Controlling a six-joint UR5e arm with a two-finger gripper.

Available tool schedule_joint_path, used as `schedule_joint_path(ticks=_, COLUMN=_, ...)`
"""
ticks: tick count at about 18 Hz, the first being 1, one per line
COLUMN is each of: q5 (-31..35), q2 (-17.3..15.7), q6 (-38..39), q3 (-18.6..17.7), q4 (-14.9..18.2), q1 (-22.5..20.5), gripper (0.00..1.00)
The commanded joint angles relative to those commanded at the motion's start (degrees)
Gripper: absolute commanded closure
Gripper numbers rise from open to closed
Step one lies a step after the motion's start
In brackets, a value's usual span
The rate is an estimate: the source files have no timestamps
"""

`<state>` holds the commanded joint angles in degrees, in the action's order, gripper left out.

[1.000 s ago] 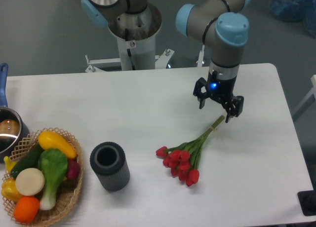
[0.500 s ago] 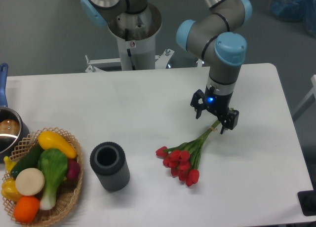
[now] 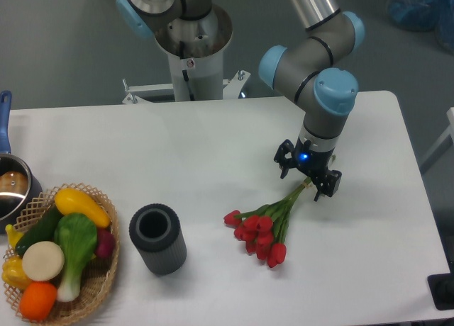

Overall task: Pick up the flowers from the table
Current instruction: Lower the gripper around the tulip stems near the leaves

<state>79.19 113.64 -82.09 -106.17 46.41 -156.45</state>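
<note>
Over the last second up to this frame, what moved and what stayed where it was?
The end effector came down and slightly toward the camera, so its open fingers now straddle the stem end of the flowers. Nothing was grasped or released: the flowers lie on the table as before. The grey cylinder, the vegetable basket and the pot have not shifted.

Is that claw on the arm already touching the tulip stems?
No. In the fixed camera view the open end effector straddles the stem end of the flowers, one finger on each side, but the fingers are still above the stems.
</note>
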Motion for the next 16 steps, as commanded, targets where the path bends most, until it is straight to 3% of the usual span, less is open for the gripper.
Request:
schedule_joint_path(ticks=8, q5=0.09, q2=1.41, q6=-0.09, q3=-0.44, q4=0.18, q1=0.0, gripper=0.03)
schedule_joint_path(ticks=10, q5=0.09, q2=1.76, q6=-1.14, q3=-0.18, q4=0.18, q1=-0.09, gripper=0.29)
schedule_joint_path(ticks=13, q5=0.17, q2=1.85, q6=-1.85, q3=0.26, q4=0.18, q1=-0.09, gripper=0.38)
schedule_joint_path(ticks=14, q5=0.18, q2=1.85, q6=-1.85, q3=0.35, q4=0.18, q1=-0.17, gripper=0.53)
schedule_joint_path(ticks=16, q5=0.18, q2=1.94, q6=-1.76, q3=0.53, q4=0.18, q1=-0.18, gripper=0.72)
